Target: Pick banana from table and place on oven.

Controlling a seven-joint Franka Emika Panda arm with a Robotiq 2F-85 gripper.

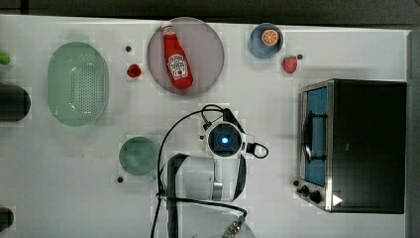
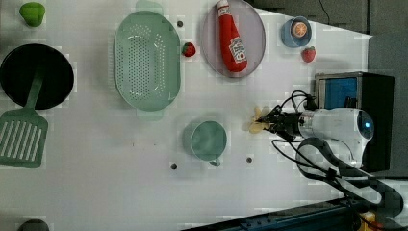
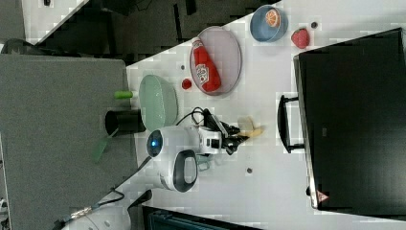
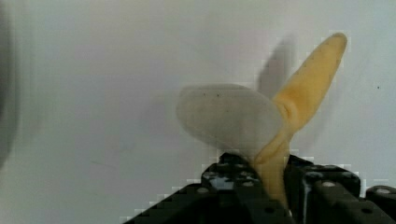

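The pale-yellow, partly peeled banana (image 4: 233,121) lies on the white table (image 1: 59,163), to the left of the oven (image 1: 366,144) in the top view. My gripper (image 4: 271,186) is down at the table, and its black fingers (image 4: 243,191) are closed on one yellow peel flap. The whitish flesh and a second flap stick out beyond the fingertips. The left view has the banana (image 2: 257,122) at the gripper (image 2: 270,120) tip, right of the green cup. In the right view the banana (image 3: 249,127) sits just left of the oven door handle (image 3: 282,124). From the top view, my arm covers the banana.
A ketchup bottle (image 1: 177,57) lies on a grey plate. A blue bowl with an orange slice (image 1: 266,39) and a strawberry (image 1: 289,64) are behind the oven. A green colander (image 1: 78,83), a green cup (image 1: 138,156), a black pan (image 2: 36,76) and a spatula (image 2: 21,137) stand left.
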